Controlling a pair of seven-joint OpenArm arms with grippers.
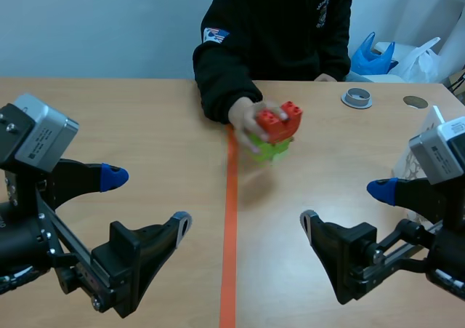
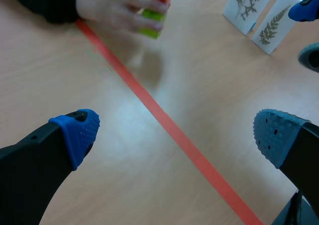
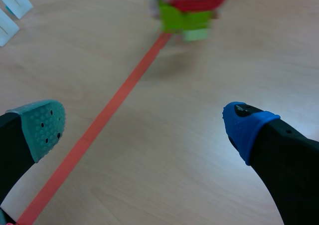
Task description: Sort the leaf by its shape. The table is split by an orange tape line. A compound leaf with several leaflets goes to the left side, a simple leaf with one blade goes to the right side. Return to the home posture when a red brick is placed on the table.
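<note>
Wooden table (image 1: 145, 124), hand (image 1: 245, 116) holding red brick (image 1: 282, 121), seemingly stacked on green brick (image 1: 272, 148)

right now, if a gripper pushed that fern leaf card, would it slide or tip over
Likely tip: the fern leaf card seems thin and upright. It stands close beside the other leaf card, so it might knock that. It looks stiff and light.

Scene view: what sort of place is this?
Probably a robotics lab or office test bench: taped table, a person across it holding bricks, leaf cards by the right arm.
</note>
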